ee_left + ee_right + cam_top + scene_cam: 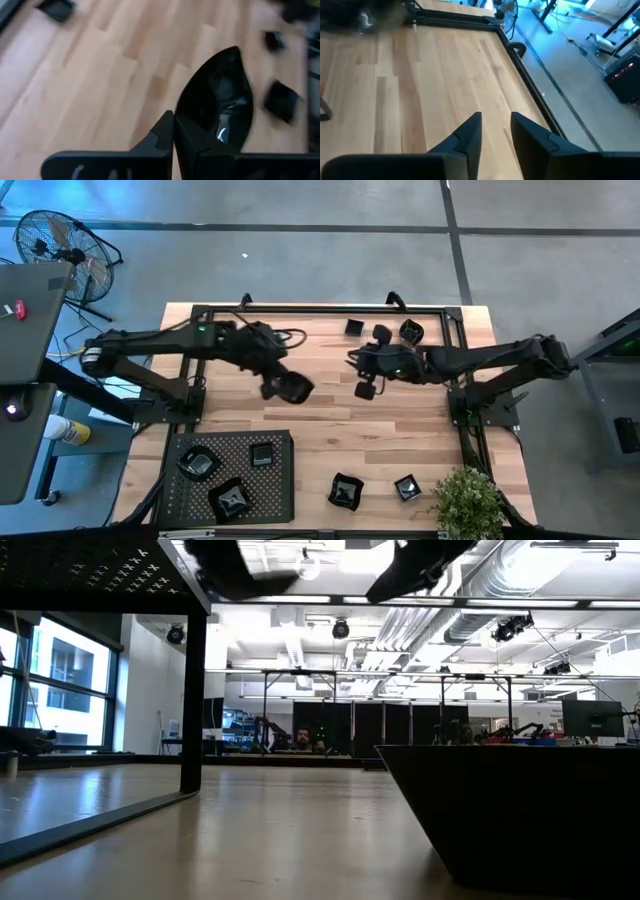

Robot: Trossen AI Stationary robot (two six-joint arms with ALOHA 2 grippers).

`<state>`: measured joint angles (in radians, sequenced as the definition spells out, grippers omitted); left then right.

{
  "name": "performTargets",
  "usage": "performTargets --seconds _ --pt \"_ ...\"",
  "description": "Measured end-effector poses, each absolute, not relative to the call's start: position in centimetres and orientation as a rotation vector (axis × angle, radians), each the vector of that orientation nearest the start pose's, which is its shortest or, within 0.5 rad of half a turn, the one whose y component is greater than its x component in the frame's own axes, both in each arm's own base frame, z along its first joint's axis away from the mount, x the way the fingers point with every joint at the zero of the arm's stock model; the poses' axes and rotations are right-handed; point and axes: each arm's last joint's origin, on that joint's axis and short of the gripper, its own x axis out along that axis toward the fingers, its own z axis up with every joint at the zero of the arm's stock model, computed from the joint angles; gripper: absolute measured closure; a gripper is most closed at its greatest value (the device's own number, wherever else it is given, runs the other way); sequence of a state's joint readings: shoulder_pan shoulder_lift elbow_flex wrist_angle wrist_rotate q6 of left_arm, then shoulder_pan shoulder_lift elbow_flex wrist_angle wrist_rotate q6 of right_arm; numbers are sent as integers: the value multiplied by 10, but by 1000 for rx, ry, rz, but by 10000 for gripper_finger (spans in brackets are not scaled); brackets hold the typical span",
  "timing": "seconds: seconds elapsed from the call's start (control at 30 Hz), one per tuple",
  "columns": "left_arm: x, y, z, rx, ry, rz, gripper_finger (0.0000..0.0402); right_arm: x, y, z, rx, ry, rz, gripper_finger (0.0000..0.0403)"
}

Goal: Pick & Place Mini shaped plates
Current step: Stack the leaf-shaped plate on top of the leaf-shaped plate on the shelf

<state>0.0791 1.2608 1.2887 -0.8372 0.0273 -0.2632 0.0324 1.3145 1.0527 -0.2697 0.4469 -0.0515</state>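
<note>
**Three plates in tray, four left on worktop**

Nearest the high cam: perforated tray [172, 480] w/ three mini shaped plates [198, 464] inside. Two more plates [346, 491] lie beside the tray, toward the plant [468, 502]. Beyond the tray, mid-worktop [330, 425], left tool [288, 388] is clamped on a leaf-shaped plate [220, 107], carried above the wood. Right tool [366, 389], well past the tray, is narrowly parted, holding nothing. Two plates [382, 332] wait at the far edge. Judged approx. a third done. No legible writing or brands.

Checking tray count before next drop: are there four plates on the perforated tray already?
No. The high view shows three mini plates on the perforated tray; two more sit on the table beside it.
</note>
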Motion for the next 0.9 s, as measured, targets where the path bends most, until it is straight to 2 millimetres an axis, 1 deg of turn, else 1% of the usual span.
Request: performTargets --seconds 0.07,0.13,0.27,0.3,0.33,0.43,0.5,0.6,0.67,0.73,0.9 --pt "233 15 361 -321 816 72 401 280 -5 309 -154 539 -388 315" --pt "217 6 368 -360 843 -22 401 275 -5 310 -131 554 -374 333" --pt "184 -12 375 -412 959 -111 401 273 -5 309 -119 581 -353 386" --pt "176 -17 378 -426 976 -129 401 273 -5 308 -118 582 -347 394" --pt "168 -22 381 -440 984 -154 401 273 -5 308 -115 582 -341 397" --pt "144 -36 386 -478 1029 -211 401 273 -5 308 -95 578 -344 389" --pt "128 -44 387 -501 1082 -221 401 273 -6 308 -87 577 -346 389" --pt "106 -51 388 -521 1115 -207 401 273 -6 308 -85 576 -347 399" --pt "97 -54 387 -531 1109 -193 401 273 -6 308 -85 576 -353 399" --pt "91 -57 382 -527 1112 -170 401 273 -7 308 -71 574 -363 397" --pt "92 -70 362 -508 1116 -175 401 273 -8 308 -64 571 -377 401"
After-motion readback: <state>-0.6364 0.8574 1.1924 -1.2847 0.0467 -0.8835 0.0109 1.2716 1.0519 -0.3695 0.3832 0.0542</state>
